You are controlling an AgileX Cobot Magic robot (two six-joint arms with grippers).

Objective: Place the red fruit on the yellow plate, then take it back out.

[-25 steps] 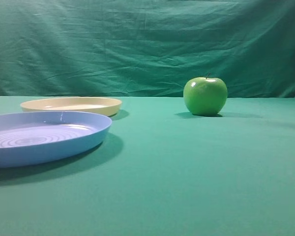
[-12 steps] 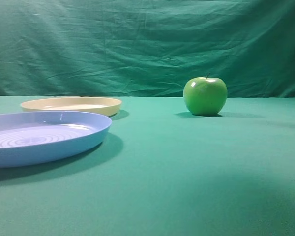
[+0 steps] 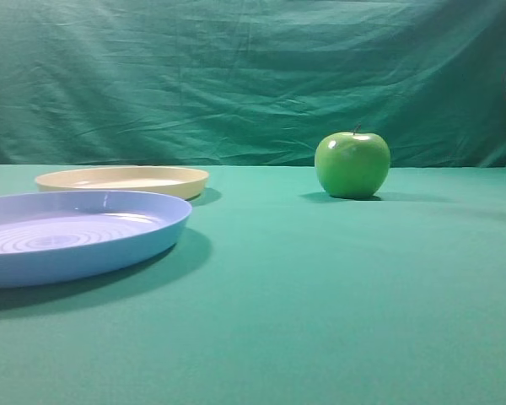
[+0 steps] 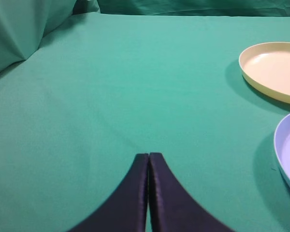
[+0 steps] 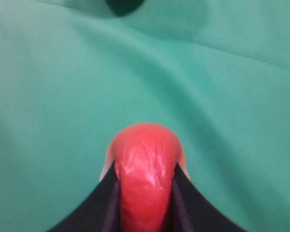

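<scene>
Red fruit (image 5: 145, 169) clamped between right gripper (image 5: 144, 186) jaws, above green cloth, left gripper (image 4: 149, 166) jaws closed

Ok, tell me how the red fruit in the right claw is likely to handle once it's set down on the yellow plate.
The red fruit is round, so it may roll once released; the yellow plate has only a low rim to stop it. Its skin looks smooth and glossy, so it could slip between the right claw fingers, which grip only its sides. It keeps its shape under the grip, so probably firm.

Glossy red fruit (image 5: 145, 169), matt cloth (image 3: 320, 295)
</scene>
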